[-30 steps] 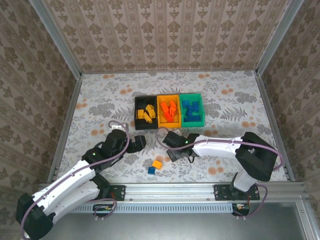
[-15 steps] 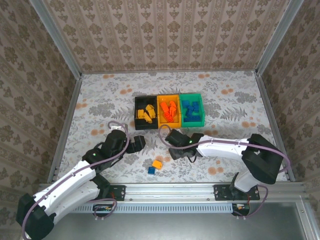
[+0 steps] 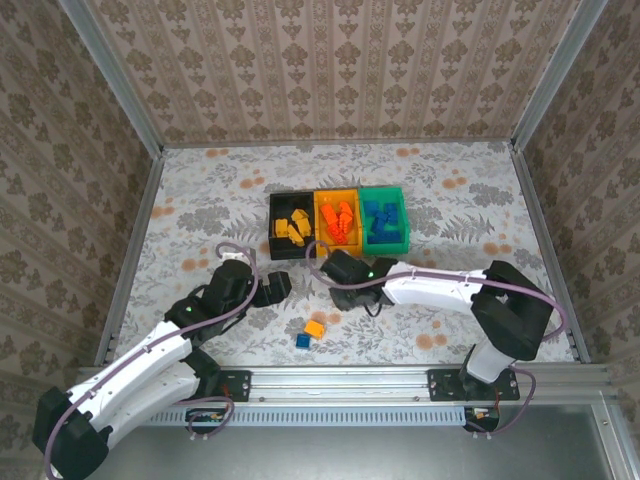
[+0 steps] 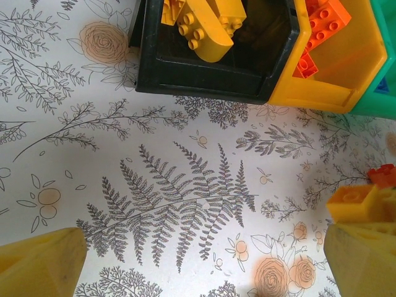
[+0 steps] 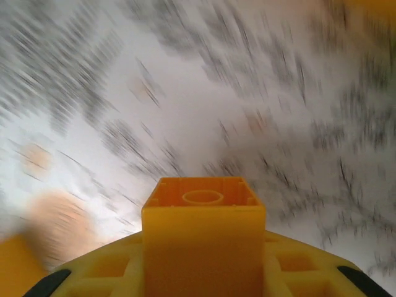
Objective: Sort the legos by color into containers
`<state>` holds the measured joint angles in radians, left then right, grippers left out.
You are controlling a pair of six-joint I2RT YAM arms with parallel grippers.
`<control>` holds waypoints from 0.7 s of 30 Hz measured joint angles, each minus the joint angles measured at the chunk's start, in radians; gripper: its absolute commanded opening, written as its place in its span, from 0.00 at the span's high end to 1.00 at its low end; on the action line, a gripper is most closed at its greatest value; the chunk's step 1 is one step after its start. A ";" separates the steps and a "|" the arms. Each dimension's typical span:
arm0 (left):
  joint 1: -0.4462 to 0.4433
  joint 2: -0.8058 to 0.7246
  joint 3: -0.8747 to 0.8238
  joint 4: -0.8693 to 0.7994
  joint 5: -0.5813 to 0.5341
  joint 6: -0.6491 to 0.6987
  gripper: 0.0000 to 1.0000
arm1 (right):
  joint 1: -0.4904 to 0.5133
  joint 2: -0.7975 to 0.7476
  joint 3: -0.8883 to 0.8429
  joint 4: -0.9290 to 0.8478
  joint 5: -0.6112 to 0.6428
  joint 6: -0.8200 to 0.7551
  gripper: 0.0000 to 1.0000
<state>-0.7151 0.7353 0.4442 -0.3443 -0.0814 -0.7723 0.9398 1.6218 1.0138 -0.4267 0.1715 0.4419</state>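
The right gripper (image 3: 339, 271) clamps a yellow-orange brick (image 5: 203, 226), likely bound for the black bin (image 3: 291, 254) of matching legos, while the left gripper (image 4: 198, 260) hangs wide open nearby.

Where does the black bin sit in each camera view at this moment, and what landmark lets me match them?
Top external: black bin at the left end of the bin row, mid-table.
Left wrist: black bin along the top edge, yellow bricks inside.
Right wrist: motion-blurred cloth behind a sharp yellow brick; the bin cannot be made out.
Shared landmark: the orange-yellow bin joined to its right side.
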 measured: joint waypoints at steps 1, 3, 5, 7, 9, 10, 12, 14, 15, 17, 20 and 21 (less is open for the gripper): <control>0.002 -0.001 0.000 0.000 0.000 0.000 0.00 | -0.002 0.002 0.047 0.000 -0.004 -0.006 0.70; 0.003 -0.009 -0.003 0.000 0.000 -0.005 0.00 | -0.007 0.024 0.169 0.005 -0.011 -0.021 0.70; 0.003 -0.024 -0.008 -0.002 0.000 -0.011 0.00 | -0.019 0.069 0.285 0.019 -0.022 -0.030 0.70; 0.003 -0.041 -0.014 -0.006 0.001 -0.015 0.00 | -0.036 0.134 0.395 0.027 -0.027 -0.036 0.70; 0.003 -0.063 -0.023 -0.012 0.001 -0.021 0.00 | -0.060 0.214 0.499 0.027 -0.027 -0.043 0.70; 0.003 -0.074 -0.026 -0.017 0.002 -0.022 0.00 | -0.071 0.252 0.541 0.025 -0.026 -0.043 0.70; 0.003 -0.097 -0.033 -0.028 0.003 -0.022 0.00 | -0.094 0.327 0.614 0.016 -0.026 -0.043 0.69; 0.004 -0.120 -0.039 -0.032 0.003 -0.023 0.00 | -0.115 0.399 0.680 -0.001 -0.024 -0.043 0.63; 0.004 -0.129 -0.039 -0.034 0.004 -0.023 0.00 | -0.122 0.426 0.703 -0.007 -0.023 -0.043 0.58; 0.005 -0.145 -0.039 -0.041 0.003 -0.025 0.00 | -0.137 0.485 0.761 -0.032 -0.022 -0.048 0.41; 0.005 -0.155 -0.039 -0.056 0.003 -0.026 0.00 | -0.146 0.529 0.808 -0.050 -0.019 -0.054 0.25; 0.005 -0.155 -0.039 -0.058 0.004 -0.026 0.00 | -0.146 0.529 0.809 -0.055 -0.018 -0.053 0.23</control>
<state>-0.7105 0.5800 0.4049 -0.4026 -0.0776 -0.7982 0.7937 2.1513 1.8225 -0.4812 0.1532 0.3885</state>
